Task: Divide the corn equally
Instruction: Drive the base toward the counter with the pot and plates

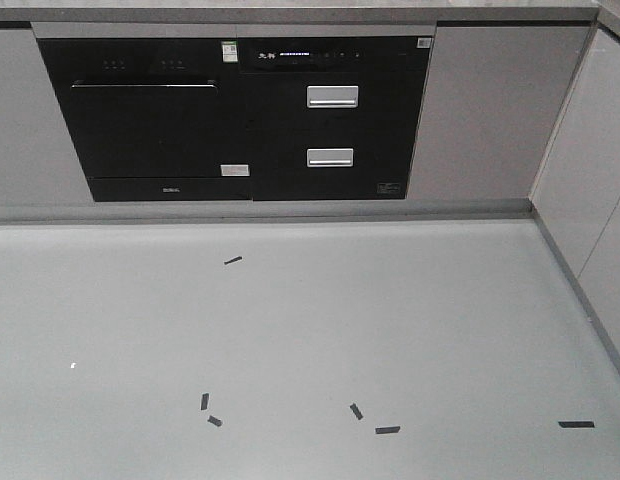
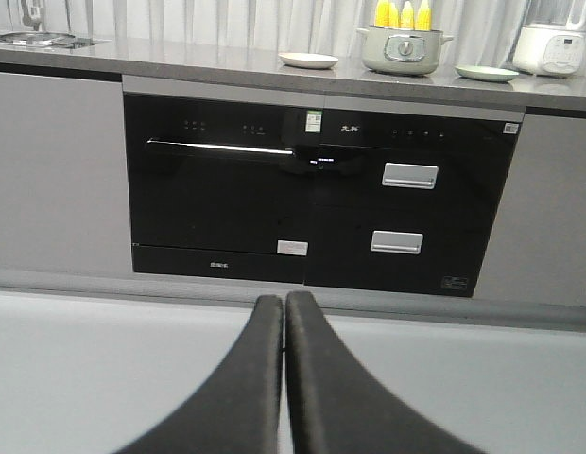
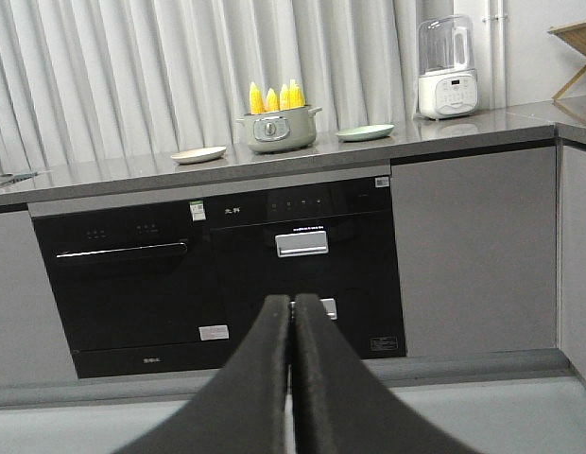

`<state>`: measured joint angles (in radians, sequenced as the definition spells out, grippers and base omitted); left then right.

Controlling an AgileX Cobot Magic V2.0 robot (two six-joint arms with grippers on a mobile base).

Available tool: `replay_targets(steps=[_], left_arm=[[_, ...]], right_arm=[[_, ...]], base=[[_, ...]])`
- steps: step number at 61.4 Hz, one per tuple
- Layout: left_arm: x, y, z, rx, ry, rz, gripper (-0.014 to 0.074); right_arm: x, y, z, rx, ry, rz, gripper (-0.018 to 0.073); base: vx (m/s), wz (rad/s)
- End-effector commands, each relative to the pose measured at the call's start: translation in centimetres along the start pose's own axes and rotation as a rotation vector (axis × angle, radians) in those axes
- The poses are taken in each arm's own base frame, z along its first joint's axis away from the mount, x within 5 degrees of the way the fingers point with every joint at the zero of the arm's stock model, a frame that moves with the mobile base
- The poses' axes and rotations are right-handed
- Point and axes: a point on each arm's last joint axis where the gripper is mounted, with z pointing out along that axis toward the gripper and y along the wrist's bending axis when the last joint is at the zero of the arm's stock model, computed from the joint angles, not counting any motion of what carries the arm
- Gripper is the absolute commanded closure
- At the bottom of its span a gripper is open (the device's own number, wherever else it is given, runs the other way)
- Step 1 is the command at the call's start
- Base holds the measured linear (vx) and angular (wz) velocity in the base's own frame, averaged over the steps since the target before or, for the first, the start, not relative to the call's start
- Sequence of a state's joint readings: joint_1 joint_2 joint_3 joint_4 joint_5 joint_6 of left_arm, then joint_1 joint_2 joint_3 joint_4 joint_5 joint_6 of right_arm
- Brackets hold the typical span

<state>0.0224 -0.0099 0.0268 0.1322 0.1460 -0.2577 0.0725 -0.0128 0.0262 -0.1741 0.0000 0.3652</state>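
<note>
Right hand [image 3: 292,303]; corn [image 3: 256,98] upright, tips up

1. Four corn cobs [image 3: 256,99] stood upright, packed side by side, in a pale grey-green pot [image 3: 277,130] on the grey countertop [image 3: 123,172].
2. Only their upper ends showed above the pot's rim: bright yellow kernels tapering to points.
3. Their lower parts were hidden inside the pot.
4. No cob lay outside the pot.
</note>
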Motion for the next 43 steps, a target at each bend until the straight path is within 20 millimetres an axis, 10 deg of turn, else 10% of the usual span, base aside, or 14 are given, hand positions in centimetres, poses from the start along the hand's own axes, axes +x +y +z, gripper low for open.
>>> replay_targets(steps=[1, 43], left_arm=[[-0.69, -0.21, -0.15, 0.029, -0.091, -0.011, 0.0603], [-0.69, -0.21, -0.15, 0.029, -0.091, -0.011, 0.0603]], right_arm=[[-0.26, 0.14, -0.03, -0.019, -0.058, -0.025, 0.0561], [-0.26, 0.14, -0.03, -0.019, -0.058, -0.025, 0.0561]], base=[[0.06, 0.0], [0.09, -0.02]])
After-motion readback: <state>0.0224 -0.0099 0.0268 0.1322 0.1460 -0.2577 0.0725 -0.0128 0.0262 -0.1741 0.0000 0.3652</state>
